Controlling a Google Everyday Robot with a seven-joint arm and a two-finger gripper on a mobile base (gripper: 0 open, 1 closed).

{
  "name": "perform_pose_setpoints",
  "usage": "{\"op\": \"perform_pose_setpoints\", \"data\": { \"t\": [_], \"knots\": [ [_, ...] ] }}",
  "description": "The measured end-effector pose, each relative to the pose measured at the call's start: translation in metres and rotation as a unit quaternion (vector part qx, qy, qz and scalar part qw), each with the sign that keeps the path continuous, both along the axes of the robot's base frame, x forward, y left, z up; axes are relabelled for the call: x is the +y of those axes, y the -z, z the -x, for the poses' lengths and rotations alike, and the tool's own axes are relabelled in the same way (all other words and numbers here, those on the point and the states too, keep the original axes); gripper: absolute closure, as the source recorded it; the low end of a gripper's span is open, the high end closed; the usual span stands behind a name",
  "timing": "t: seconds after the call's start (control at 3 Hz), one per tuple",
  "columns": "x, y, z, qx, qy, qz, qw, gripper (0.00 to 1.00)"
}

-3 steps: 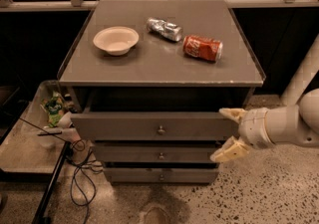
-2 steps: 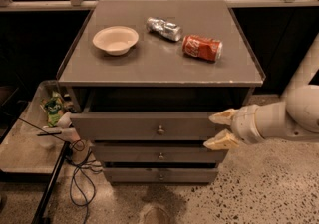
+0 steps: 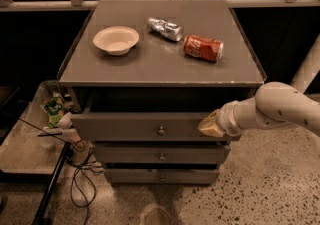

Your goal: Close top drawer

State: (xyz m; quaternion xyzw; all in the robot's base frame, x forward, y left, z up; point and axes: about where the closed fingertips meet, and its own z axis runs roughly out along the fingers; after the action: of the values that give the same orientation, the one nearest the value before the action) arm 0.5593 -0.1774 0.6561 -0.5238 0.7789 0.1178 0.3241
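Note:
The top drawer (image 3: 130,126) is the wide grey-brown one just under the cabinet top. It stands pulled out, with a dark gap above its front panel and a small round metal knob (image 3: 161,130) at centre. My gripper (image 3: 210,124) comes in from the right on a white arm (image 3: 280,106). Its yellowish tip sits against the right part of the top drawer's front panel, right of the knob.
On the cabinet top (image 3: 160,64) lie a white bowl (image 3: 116,39), a crushed silver can (image 3: 165,29) and a red can (image 3: 203,48). Two narrower drawer fronts (image 3: 161,154) sit below. A low shelf with clutter (image 3: 52,111) and cables (image 3: 80,174) stands at left.
My gripper has moved left, from beside the drawer's right end onto its front panel. The drawer still stands pulled out.

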Motion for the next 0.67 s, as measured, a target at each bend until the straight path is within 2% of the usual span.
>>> {"op": "perform_pose_setpoints", "data": {
  "t": [0.33,0.67],
  "knots": [
    [0.0033,0.0009,0.0004,0.002,-0.002,-0.001,1.0,0.87],
    [0.0033,0.0009,0.0005,0.002,-0.003,-0.001,1.0,0.62]
  ]
}}
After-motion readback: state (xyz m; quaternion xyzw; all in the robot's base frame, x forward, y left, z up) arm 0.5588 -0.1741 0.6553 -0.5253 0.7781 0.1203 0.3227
